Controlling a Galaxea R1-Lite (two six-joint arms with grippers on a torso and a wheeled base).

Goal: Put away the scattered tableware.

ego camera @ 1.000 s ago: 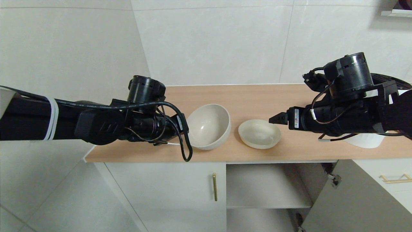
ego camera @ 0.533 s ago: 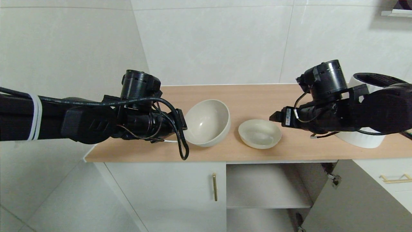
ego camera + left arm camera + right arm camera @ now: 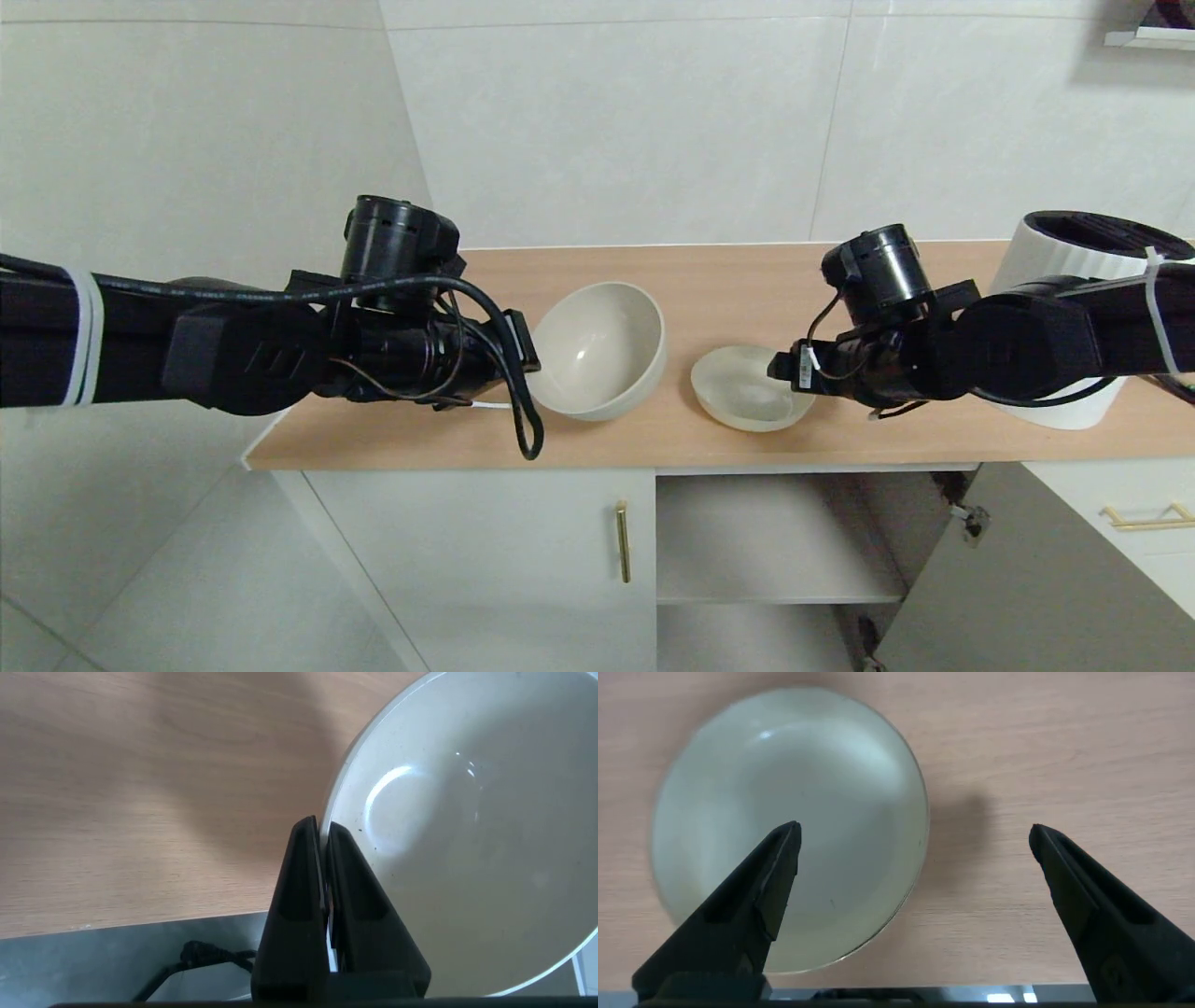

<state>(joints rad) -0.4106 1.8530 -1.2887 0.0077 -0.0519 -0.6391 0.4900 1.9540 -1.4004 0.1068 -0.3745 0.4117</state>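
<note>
Bare countertop (image 3: 747, 271) lay open at 12 o'clock of the small bowl (image 3: 738, 392), back to the tiled wall (image 3: 607, 121). The large bowl (image 3: 602, 350) crowded its 9 o'clock, and a white container (image 3: 1064, 415) stood at 3 o'clock. At 6 o'clock the open cupboard (image 3: 766, 532) offered room, its door (image 3: 1008, 579) swung out toward 4 o'clock.

The large bowl (image 3: 602, 350) is deep, cream and glossy inside. It is tipped on its side with the opening facing up and forward, its rim pinched in the closed left gripper (image 3: 324, 835). Its lower side may be just off the wooden counter (image 3: 700, 271); this is hard to tell. The small bowl (image 3: 742, 392) is shallow and pale. It sits upright on the counter, just to the right of the large one and apart from it.
</note>
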